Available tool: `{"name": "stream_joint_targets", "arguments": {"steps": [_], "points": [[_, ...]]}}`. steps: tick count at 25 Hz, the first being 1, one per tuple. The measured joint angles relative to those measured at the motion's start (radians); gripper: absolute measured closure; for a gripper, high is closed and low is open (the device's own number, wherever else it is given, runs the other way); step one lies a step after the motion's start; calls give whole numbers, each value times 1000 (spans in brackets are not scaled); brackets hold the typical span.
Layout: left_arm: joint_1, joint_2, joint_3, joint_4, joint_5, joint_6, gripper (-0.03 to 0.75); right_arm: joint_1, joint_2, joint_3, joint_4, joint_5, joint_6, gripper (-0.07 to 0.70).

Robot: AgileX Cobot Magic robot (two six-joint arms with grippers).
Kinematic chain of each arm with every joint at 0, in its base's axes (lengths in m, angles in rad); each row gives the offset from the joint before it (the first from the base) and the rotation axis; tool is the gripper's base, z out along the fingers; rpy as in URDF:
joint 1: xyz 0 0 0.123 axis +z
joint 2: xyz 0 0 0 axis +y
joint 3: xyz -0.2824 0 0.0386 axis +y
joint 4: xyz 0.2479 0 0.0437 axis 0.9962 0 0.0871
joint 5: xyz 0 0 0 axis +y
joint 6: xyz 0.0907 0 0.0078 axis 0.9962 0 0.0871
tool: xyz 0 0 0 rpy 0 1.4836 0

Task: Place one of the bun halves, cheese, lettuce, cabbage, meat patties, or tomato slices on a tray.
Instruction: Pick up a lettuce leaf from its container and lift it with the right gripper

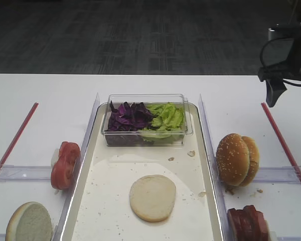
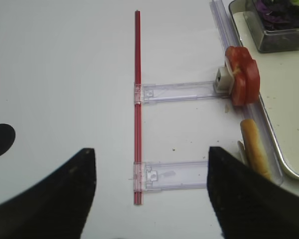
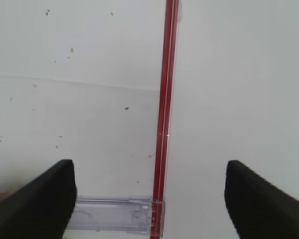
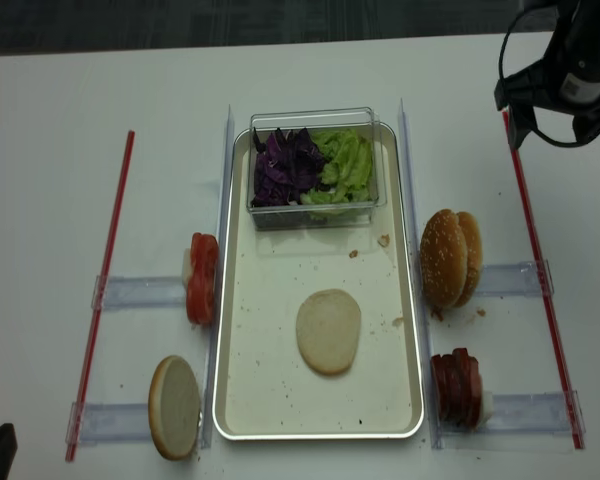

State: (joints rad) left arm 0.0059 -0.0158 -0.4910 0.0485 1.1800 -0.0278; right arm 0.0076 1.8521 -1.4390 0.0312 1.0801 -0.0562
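Inspection finds the large pale metallic tray [image 4: 410,330] lying lengthwise down the table centre, one flat pale bun half [image 4: 328,331] already on its crumb-speckled floor. A clear plastic tub [image 1: 146,99] at the tray's far end holds the dark purple shredded cabbage [image 1: 129,116] and the ruffled light-green lettuce [image 1: 165,117].

The right gripper [image 3: 149,199] hangs above the table's far right corner, over the thin red strip [image 3: 164,99], its jaws spread wide with nothing between them. The sesame-seeded bun halves [image 1: 237,158] stand on edge just right of the tray, nearer the camera than that gripper and inward of it; the dark reddish-brown meat patties [image 1: 247,224] stand further forward again. On this showing the right arm is the nearer for either.

The left gripper [image 2: 152,194] hovers outside the tray's left edge, jaws likewise apart and empty. The bright red tomato slices [image 2: 243,74] stand on edge ahead of it beside the tray, and a pale-faced bun half [image 1: 29,221] sits closer.
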Motion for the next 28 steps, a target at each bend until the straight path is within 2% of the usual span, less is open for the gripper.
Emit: {"name": "stream_joint_targets", "arguments": {"steps": [7,11,16,28], "points": [[0,0,0,0,0,0,277,0,73,-77,26,29,-8,8],[0,0,0,0,0,0,277,-9,89,-82,73,50,-12,8],[0,0,0,0,0,0,277,-21,91,-82,72,71,-14,8],[0,0,0,0,0,0,277,-21,91,-85,72,78,4,8]]}}
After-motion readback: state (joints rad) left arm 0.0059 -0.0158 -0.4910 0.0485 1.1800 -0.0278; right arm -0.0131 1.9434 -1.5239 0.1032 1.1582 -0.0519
